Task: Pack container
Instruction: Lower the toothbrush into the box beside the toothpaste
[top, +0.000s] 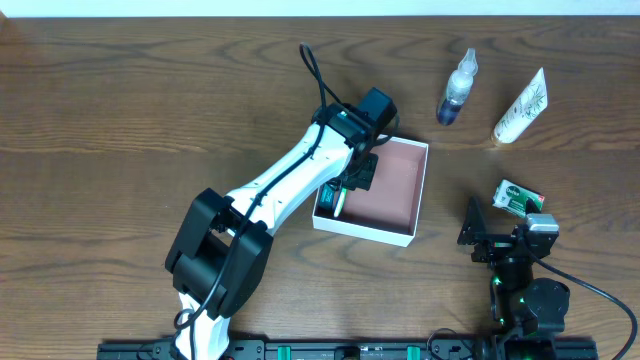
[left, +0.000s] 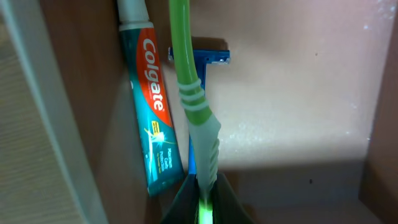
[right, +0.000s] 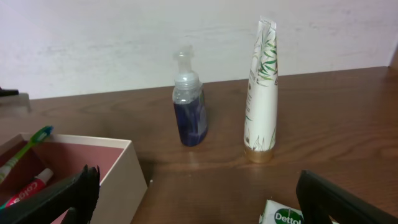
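The container (top: 395, 180) is a shallow white-walled box with a pinkish-brown inside, at mid-table. My left gripper (top: 340, 200) reaches into its left side and is shut on the handle of a green toothbrush (left: 196, 106), which slants up towards the back rim of the container (left: 292, 81). A Colgate toothpaste tube (left: 152, 106) and a blue razor (left: 208, 57) lie beside the brush in the box. My right gripper (top: 497, 228) is open and empty, right of the box. In the right wrist view a packet shows between the right gripper's open jaws (right: 199, 199).
A green-and-white Dettol packet (top: 518, 197) lies just ahead of the right gripper and also shows in the right wrist view (right: 286, 214). A clear spray bottle with blue liquid (top: 457, 90) and a white tube (top: 522, 108) stand at the back right on the wooden table.
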